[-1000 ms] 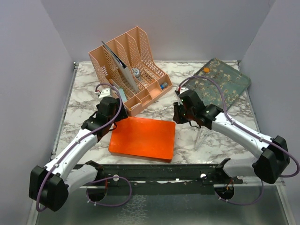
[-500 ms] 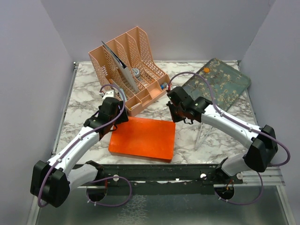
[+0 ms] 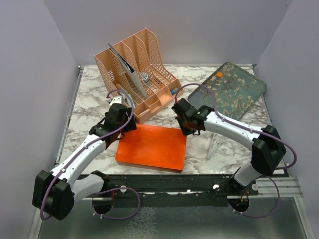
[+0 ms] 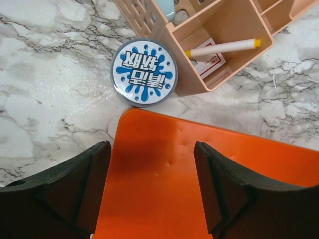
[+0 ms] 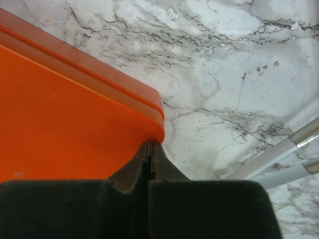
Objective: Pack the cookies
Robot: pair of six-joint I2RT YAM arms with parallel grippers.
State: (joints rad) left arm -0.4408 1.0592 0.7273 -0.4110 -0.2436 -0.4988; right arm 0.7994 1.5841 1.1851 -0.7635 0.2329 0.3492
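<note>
One small orange round cookie [image 3: 219, 74] lies on the floral notebook [image 3: 234, 89] at the back right; no other cookies show. A flat orange box [image 3: 151, 147] lies in the middle of the table. My left gripper [image 4: 151, 149] hangs open above the box's far left corner, nothing between its fingers [image 4: 94, 174]. Just beyond it stands the round blue-and-white tin [image 4: 143, 72]. My right gripper [image 5: 151, 145] is shut and empty, its tips touching the orange box's far right corner [image 5: 158, 127]. From above, the left gripper [image 3: 121, 121] and right gripper [image 3: 185, 124] sit at the box's two far corners.
A peach desk organizer [image 3: 137, 69] stands at the back, close behind the box, with a white marker [image 4: 222, 47] in one front compartment. Two white rods with metal ends [image 5: 279, 154] lie on the marble right of the right gripper. The rods are right of the box.
The right arm has come down at the orange box's far right corner and its jaws have closed. The left arm has shifted slightly toward the box and stays open.
</note>
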